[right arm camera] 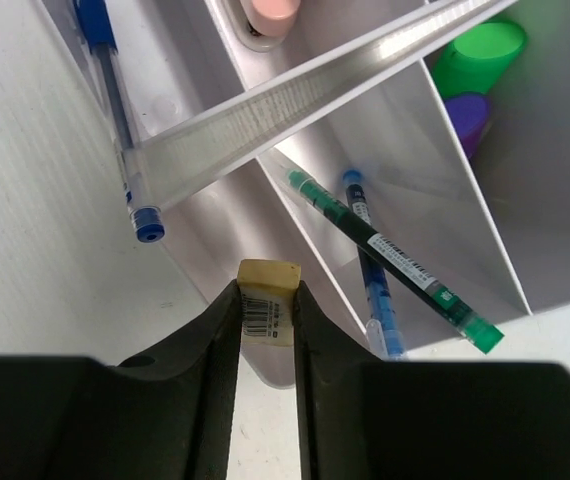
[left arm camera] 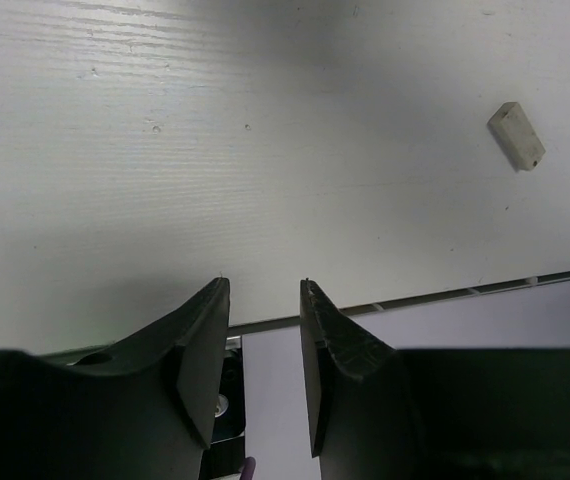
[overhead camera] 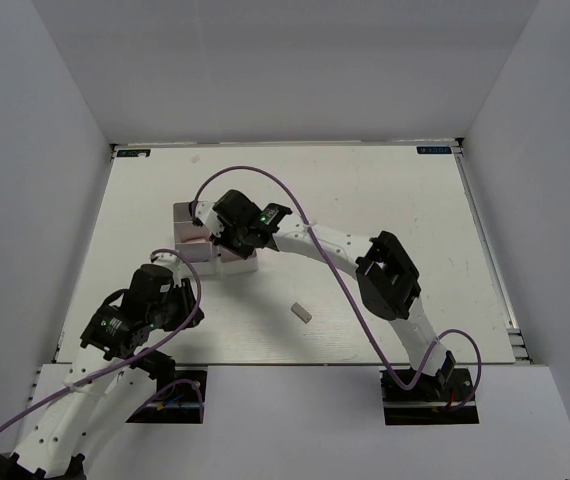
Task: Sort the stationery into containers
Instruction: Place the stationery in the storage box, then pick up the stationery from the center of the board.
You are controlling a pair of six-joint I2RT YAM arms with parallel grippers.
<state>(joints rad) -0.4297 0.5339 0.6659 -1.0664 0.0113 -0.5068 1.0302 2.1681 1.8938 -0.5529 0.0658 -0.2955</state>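
Note:
My right gripper (right arm camera: 268, 292) is shut on a beige eraser (right arm camera: 268, 274) with a barcode label and holds it just above the near rim of the containers (right arm camera: 295, 95). In their compartments lie a blue pen (right arm camera: 115, 100), a green pen (right arm camera: 395, 262) crossed over another blue pen (right arm camera: 373, 285), green-capped (right arm camera: 480, 55) and purple-capped (right arm camera: 468, 115) markers, and a pink eraser (right arm camera: 270, 10). From above, the right gripper (overhead camera: 227, 235) covers the right part of the containers (overhead camera: 183, 215). A pale eraser (overhead camera: 302, 312) (left arm camera: 516, 135) lies loose on the table. My left gripper (left arm camera: 263, 285) (overhead camera: 187, 312) hangs open and empty over the near table edge.
The table's front edge (left arm camera: 415, 298) runs just under the left fingertips, and the left arm's base shows below it. White walls (overhead camera: 55, 200) enclose the table on three sides. The right arm's elbow (overhead camera: 390, 275) stretches across the middle right.

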